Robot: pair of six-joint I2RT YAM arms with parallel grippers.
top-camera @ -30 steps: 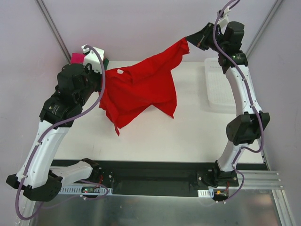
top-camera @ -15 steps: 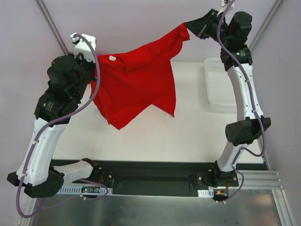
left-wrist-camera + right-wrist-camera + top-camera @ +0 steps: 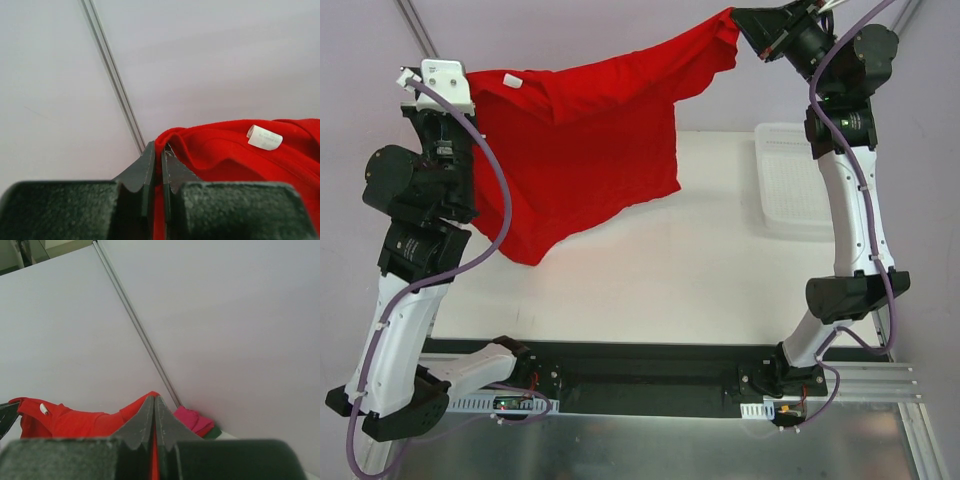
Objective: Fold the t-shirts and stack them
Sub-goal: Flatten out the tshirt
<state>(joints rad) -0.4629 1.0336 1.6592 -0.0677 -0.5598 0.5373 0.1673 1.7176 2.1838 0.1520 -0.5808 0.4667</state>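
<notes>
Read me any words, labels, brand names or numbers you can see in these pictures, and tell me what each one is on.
White tag at the collar of the red t-shirt: faint grey print, too blurred to read.
Nothing else in any view carries words, numbers, brands or signs that can be read.

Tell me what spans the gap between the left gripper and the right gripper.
The large bright red cloth t-shirt hangs spread between them, pinched by the left gripper and right gripper; the top external view shows it.
</notes>
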